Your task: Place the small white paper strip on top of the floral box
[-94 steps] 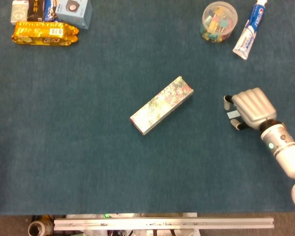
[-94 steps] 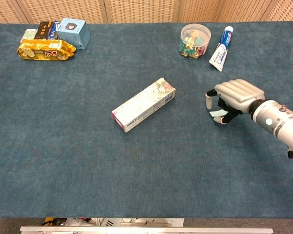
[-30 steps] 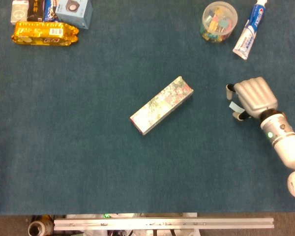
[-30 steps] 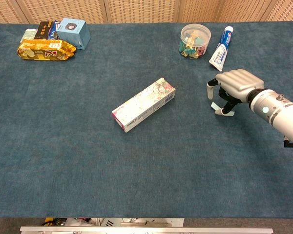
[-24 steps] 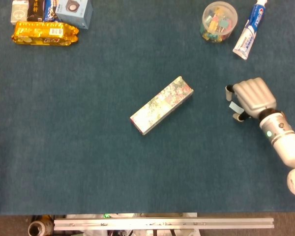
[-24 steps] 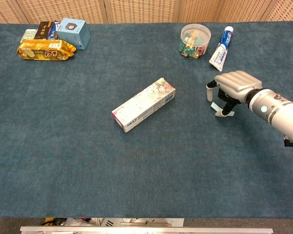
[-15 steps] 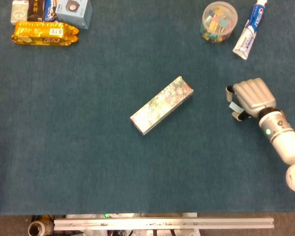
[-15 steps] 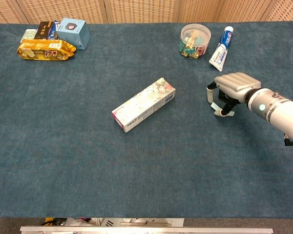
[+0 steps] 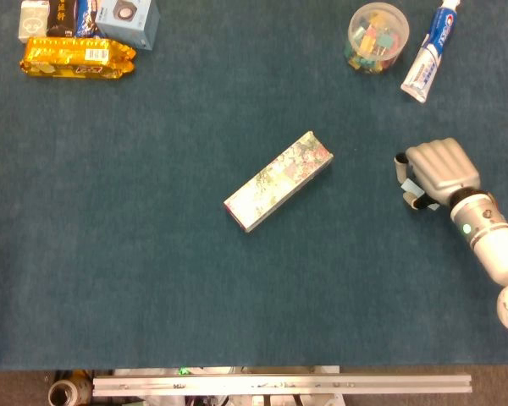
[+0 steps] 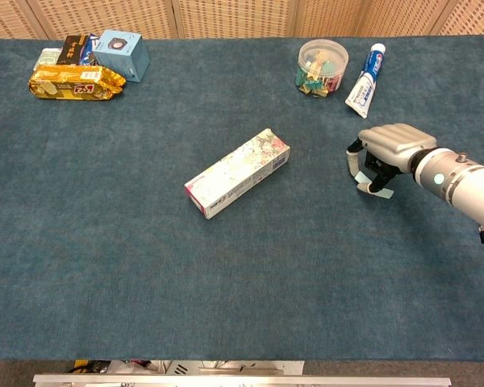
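**Right hand curling in on the paper strip; strip appears pinched, not yet carried**

The silver right hand (image 10: pixel 391 149), at the right middle of the chest view, is drawing its pale-tipped fingers (image 10: pixel 356 152) closer together than a second ago, and the whole hand is sitting slightly lower right than in the preceding pictures. The small white paper strip (image 10: pixel 381 193) is showing at the fingertips, its pale edge now poking out below them in the chest view; in the head view only a sliver (image 9: pixel 405 186) is visible between the fingers. It is looking held between thumb and finger, though whether it is fully clear of the blue felt table (image 10: pixel 226 282) cannot be told.

The long floral-printed cardboard box (image 10: pixel 237 173) is lying untouched at frame centre, diagonal, well apart from the hand to its right.

Judgement: grasp is being secured; the carry toward the box is not yet starting. A thin strip may slip or twist in such a pinch.

Left hand is not showing in either view.
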You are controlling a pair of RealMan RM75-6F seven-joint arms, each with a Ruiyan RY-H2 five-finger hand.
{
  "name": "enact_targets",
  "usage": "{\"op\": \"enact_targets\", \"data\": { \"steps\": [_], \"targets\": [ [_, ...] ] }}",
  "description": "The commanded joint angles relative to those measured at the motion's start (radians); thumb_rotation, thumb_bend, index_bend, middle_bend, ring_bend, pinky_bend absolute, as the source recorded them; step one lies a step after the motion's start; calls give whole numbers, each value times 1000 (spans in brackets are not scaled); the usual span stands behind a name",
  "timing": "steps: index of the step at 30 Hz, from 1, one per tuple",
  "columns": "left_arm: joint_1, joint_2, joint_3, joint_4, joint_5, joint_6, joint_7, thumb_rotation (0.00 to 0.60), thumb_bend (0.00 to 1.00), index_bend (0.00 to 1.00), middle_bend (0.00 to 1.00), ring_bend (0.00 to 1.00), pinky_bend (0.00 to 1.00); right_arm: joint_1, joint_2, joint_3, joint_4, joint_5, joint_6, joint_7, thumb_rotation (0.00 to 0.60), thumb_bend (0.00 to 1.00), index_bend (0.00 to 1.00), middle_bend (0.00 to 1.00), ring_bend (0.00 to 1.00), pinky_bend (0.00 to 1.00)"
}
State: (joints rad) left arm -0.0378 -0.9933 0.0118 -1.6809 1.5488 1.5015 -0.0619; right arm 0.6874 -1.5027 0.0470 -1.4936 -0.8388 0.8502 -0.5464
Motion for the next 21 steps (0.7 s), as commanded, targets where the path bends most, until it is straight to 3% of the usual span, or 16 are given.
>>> {"op": "enact_targets", "data": {
  "steps": [1,21],
  "targets": [
    [1,0,0,1,0,1,-1,600,345,136,333,304,227,-1,3,-3,-3,-1,6,4,600,255,558,955,1000,1000],
    [0,-2,0,1,5,2,0,600,345,136,332,304,227,-22,59,-25,-40,-14,39,40,600,310,617,964,1000,1000]
  ]
}}
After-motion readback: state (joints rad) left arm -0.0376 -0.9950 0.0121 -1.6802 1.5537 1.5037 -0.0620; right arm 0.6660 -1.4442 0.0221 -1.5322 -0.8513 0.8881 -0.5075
